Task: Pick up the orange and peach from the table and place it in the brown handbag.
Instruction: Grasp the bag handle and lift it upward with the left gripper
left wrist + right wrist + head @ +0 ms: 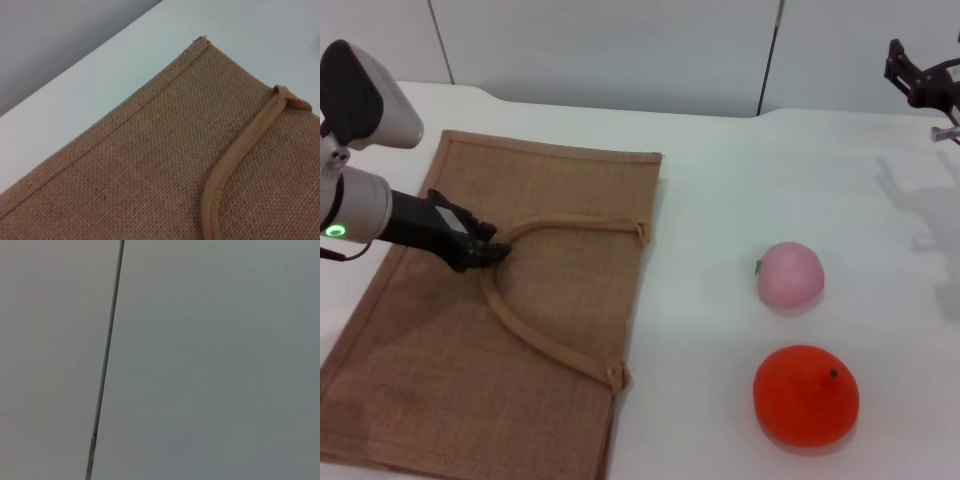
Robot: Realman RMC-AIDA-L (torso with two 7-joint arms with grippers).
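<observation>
On the white table, fruit: a round, bright red-orange orange with a dark stem dimple lies nearest the robot on its right; a smaller round, pale pink peach lies just beyond it, apart from it.
Handling of fruit: both are judged light, smooth and prone to rolling; a hold across the widest part from above is advised, gently on the peach in case it is soft.
Bag: a large, flat tan-brown woven jute handbag lies on the robot's left, well apart from the fruit, mouth edge facing them.
Handling of bag: the cloth is judged limp; the lighter tan looped strap handle is the natural hold for opening it.
Left gripper: rested at the strap's bend; fingers are still part open at the strap.
Right gripper: raised at the far right, idle; fingers open.
Head view only: both fruits, both arms.
Left wrist view only: close jute weave, bag corner, strap knot.
Right wrist view: plain grey wall only.
</observation>
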